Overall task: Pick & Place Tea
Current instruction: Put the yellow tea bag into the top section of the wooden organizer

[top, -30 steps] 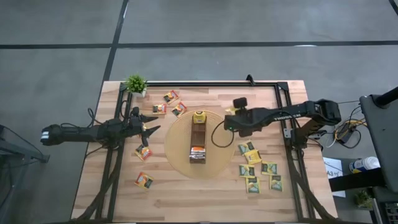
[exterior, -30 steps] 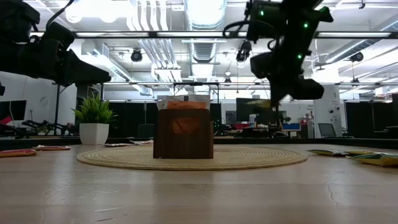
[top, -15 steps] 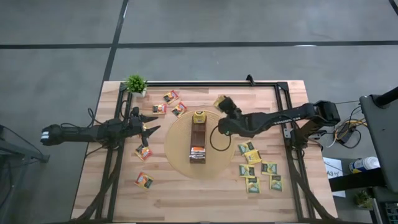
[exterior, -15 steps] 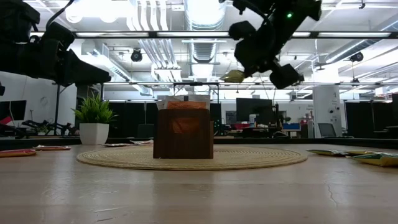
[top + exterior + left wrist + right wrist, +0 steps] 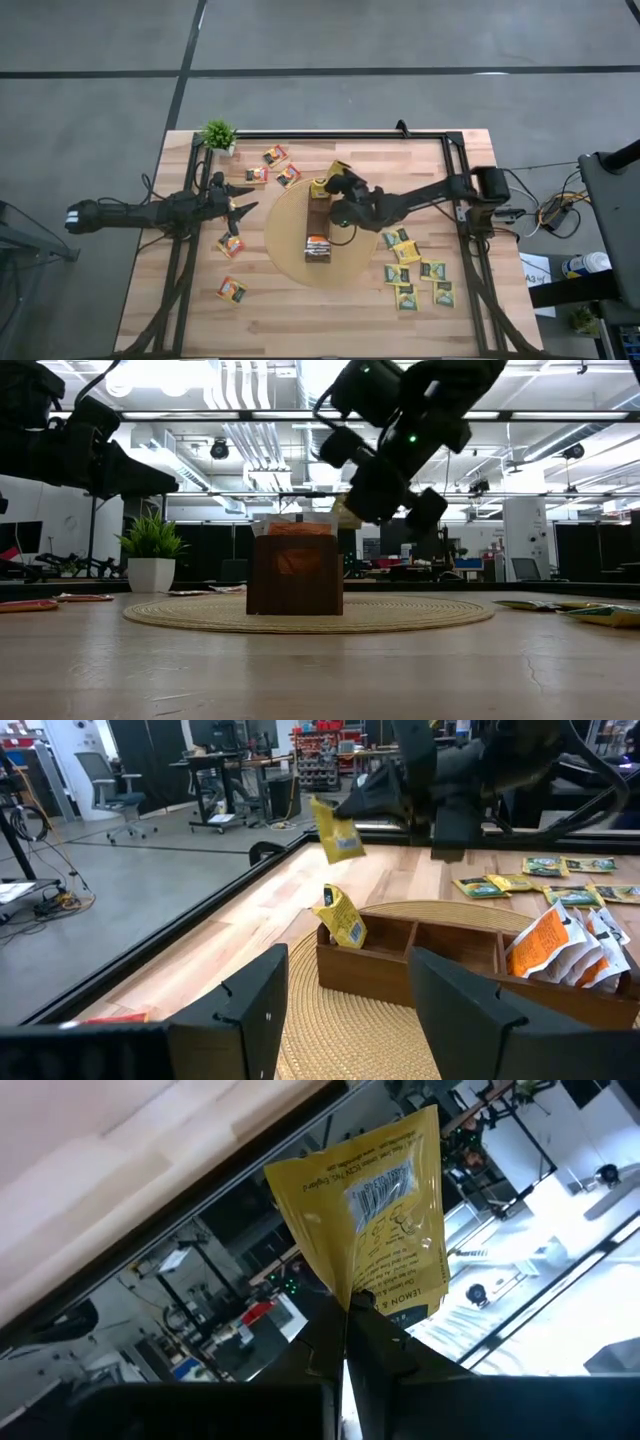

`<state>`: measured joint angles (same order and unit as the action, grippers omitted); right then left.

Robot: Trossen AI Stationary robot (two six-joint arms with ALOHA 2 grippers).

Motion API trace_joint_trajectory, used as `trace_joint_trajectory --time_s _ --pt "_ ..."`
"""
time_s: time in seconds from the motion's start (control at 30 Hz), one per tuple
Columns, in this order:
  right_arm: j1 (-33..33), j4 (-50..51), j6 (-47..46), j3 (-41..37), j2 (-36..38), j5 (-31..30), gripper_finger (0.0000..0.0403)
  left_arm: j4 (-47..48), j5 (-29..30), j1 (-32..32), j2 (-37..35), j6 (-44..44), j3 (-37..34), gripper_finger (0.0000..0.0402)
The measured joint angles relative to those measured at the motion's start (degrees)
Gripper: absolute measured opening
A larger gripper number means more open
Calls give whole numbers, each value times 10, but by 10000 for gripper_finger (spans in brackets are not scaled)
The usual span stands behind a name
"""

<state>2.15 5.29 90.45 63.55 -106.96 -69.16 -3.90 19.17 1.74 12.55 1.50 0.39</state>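
Yellow is what you have in the right tool: its fingers are pinched tight on the lower edge of a yellow tea sachet, held in the air above the far end of the long wooden box. From the left wrist view you can see that sachet hanging clear of the box, with a second yellow sachet standing tilted in the box's end compartment just below it. Orange sachets are stacked upright in a compartment toward the other end. The box sits on the round woven mat in the middle of the wooden surface.

Your left tool hovers off the mat's left side, fingers spread wide and holding nothing.

Loose tea lies on both sides of the mat. You have a cluster of green-and-yellow sachets flat on the surface to the right of it, three red-brown and orange sachets near the potted plant at the far left corner, and two more sachets on the near left.
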Motion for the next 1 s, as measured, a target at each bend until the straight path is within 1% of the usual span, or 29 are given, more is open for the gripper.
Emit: trace_joint_trajectory --time_s 0.23,0.47,0.57,0.8,1.0 --pt "13 -9 -4 42 -41 8 8 0 0 0 1 0 0 202" --pt "31 -12 0 69 -83 56 8 0 0 0 4 0 0 202" --pt "33 -13 26 71 -99 62 8 0 0 0 4 0 0 202" --pt "32 -14 56 68 -111 63 8 0 0 0 4 0 0 202" --pt "32 -26 65 68 -107 89 8 0 0 0 4 0 0 202"
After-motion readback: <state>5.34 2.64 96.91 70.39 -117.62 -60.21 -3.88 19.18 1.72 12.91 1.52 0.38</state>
